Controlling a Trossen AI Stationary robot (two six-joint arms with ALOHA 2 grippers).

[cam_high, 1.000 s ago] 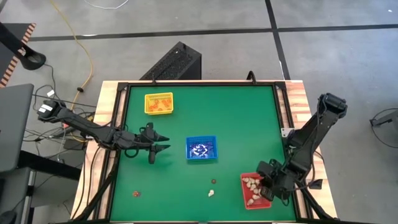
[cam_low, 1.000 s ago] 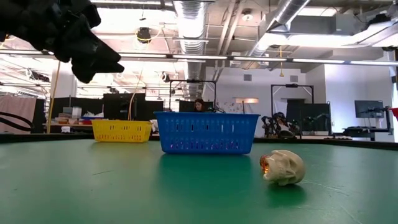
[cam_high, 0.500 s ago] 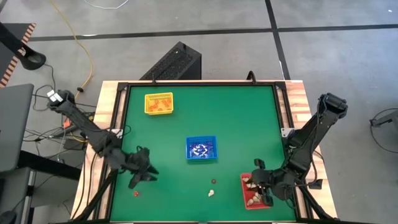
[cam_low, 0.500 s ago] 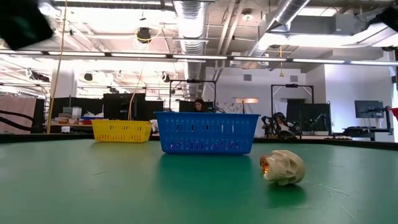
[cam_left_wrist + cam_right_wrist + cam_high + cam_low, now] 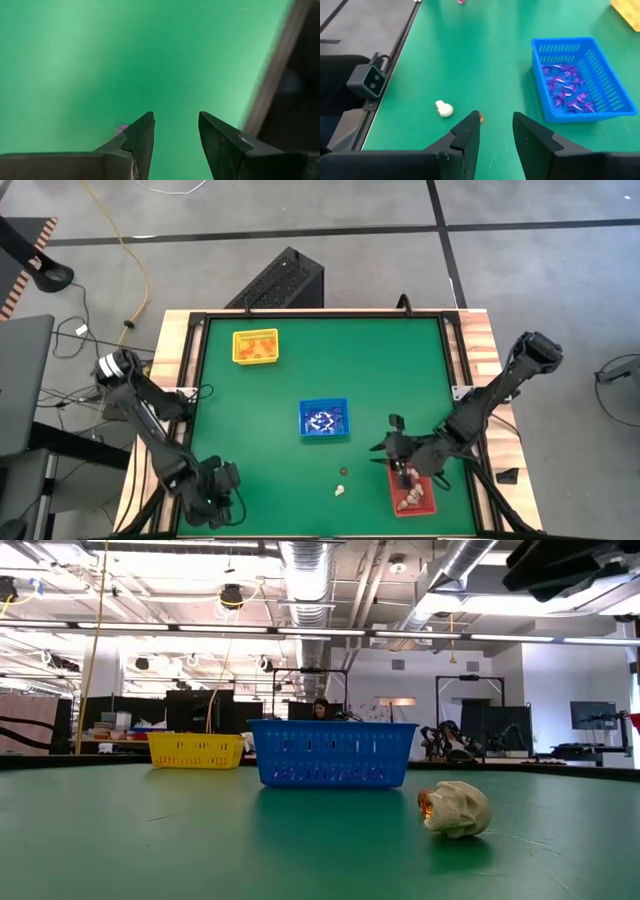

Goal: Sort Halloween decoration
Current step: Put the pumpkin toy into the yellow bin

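Green felt table (image 5: 400,370), scanning from the left. Left gripper (image 5: 215,495) sits at the near-left corner, close to the table edge, fingers (image 5: 142,135) apart with nothing between them. Its wrist view shows a small purple trinket (image 5: 121,128) just beside one fingertip, partly hidden, not gripped.

Yellow tray (image 5: 255,346) sits far-left with orange pieces inside. Blue tray (image 5: 324,420) is near the table centre, holding purple trinkets (image 5: 568,90). Nearer the front edge, on bare felt: a small dark trinket (image 5: 343,471) and just in front of it a cream skull-like trinket (image 5: 340,489), which the low view shows lying on its side with an orange spot. The two are near each other, not touching.

Right gripper (image 5: 400,465) hovers at the inner edge of the red tray (image 5: 420,505), fingers (image 5: 467,135) apart, empty. Cream trinkets (image 5: 410,500) lie in the red tray at the near-right corner.
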